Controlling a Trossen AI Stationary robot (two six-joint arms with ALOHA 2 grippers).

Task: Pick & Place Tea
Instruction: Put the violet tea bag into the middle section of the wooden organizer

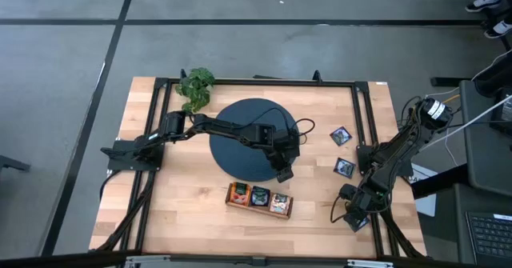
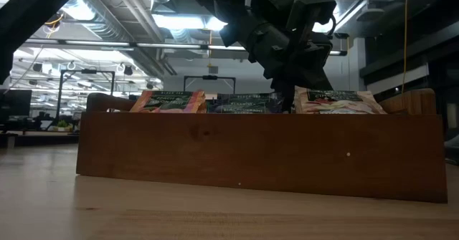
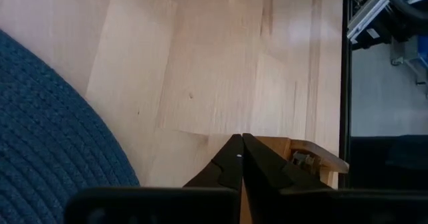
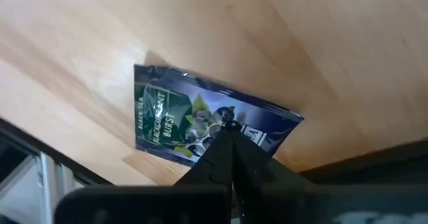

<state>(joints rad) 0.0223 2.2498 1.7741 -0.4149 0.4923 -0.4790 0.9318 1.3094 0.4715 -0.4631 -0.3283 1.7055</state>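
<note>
The left gripper [image 1: 284, 174] is hovering shut and empty at the round mat's [image 1: 240, 132] edge, just above the tray [image 1: 258, 198]. The right gripper [image 4: 227, 127], also shut and holding nothing, is pointing down at a dark sachet [image 4: 200, 120] near the table's right edge [image 1: 382, 140]. Another dark sachet [image 1: 342, 136] is lying on open wood. The tray is holding orange, dark and pale sachets.

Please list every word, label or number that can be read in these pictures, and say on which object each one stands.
"BLACK": on the dark sachet under the right wrist camera, along its edge.
"BLACKCURRANT BURST": same sachet; the first word is only partly clear.
Small white label on that sachet: too blurred to read.
Sachets in the wooden tray, low view: print too blurred to read.
Two loose dark sachets, high view: too small to read.
</note>
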